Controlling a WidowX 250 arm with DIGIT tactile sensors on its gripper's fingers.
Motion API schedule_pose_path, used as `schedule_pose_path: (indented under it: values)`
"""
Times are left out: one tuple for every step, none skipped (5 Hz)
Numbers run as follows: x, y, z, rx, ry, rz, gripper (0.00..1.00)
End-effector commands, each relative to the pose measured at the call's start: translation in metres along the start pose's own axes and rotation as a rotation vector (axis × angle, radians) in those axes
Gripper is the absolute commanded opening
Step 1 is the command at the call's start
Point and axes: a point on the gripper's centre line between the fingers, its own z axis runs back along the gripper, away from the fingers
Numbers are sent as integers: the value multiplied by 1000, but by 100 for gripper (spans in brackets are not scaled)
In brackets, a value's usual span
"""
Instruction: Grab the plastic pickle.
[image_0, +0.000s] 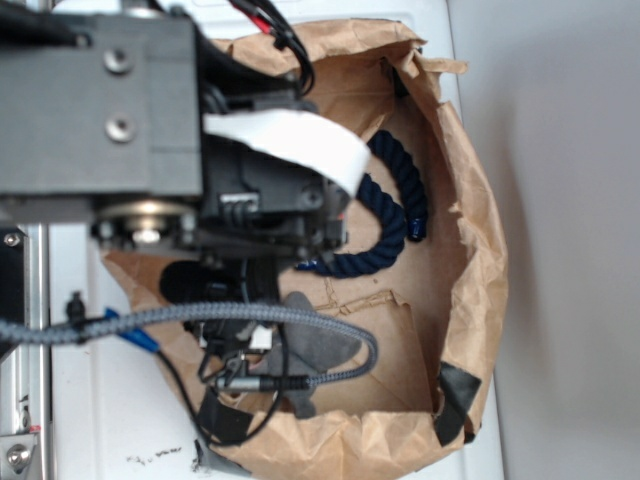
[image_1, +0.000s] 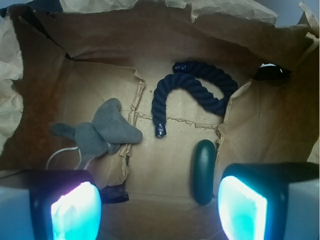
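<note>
Wrist view: your gripper has its fingers spread, empty. The pickle hugs the right finger (bag wall close), so descending straight risks pinning it.

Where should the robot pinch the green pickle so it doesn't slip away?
Pinch the plastic pickle across its middle, coming straight down from above. It lies flat on the paper bag floor, long and thin with rounded, glossy ends that would likely slip. The open gripper should shift toward its right finger, closing across the narrow width.
</note>
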Motion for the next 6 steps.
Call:
schedule_pose_path:
  values:
    - [31,42,-58,50,11,55,100]
    - [34,57,-79,48,9,58,100]
    - [11,58,-79,49,-28,2,100]
    - [-13,56,-87,67,-67,-60,100]
    - [-13,59,-108,101,-72,-57,100]
    - [-1,58,-124,124,-81,-29,100]
